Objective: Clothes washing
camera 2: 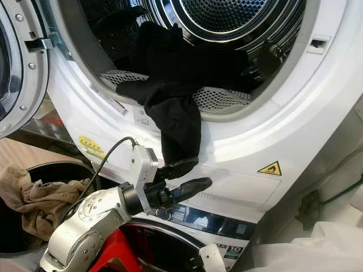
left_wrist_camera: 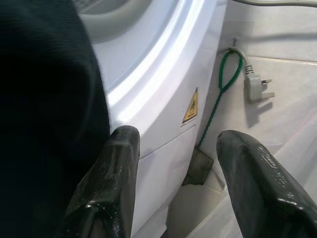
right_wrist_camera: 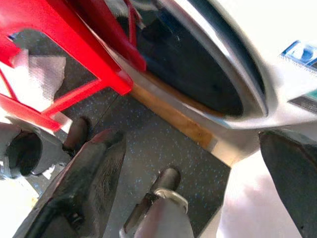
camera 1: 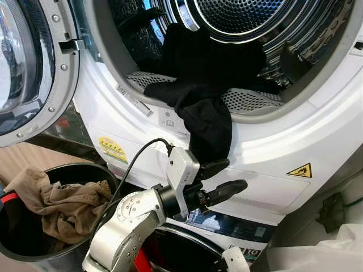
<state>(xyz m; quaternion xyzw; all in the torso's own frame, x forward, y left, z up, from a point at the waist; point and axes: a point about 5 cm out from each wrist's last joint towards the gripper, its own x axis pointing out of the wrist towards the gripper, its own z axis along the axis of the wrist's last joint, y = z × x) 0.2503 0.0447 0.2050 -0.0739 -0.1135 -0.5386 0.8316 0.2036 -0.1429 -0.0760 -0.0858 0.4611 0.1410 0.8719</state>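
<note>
One black garment (camera 1: 198, 107) hangs from the open drum (camera 1: 238, 34) over the lower rim of the dryer (camera 1: 283, 141), its end dangling down the white front panel. Left gripper (camera 1: 224, 178) is at that dangling end, fingers apart, the upper finger (camera 1: 212, 168) touching the cloth. Right gripper (right_wrist_camera: 198, 163) points at the floor, fingers spread. Beige clothes (camera 1: 62, 201) lie in a black basket (camera 1: 22, 252) at lower left.

The left gripper (camera 1: 222, 178) is spread wide. Just above it, the black cloth (camera 1: 207, 122) hangs over the white rim (camera 1: 295, 127) and blocks the way up. Ahead is open room. The black bin (camera 1: 34, 249) sits below, behind it.
</note>
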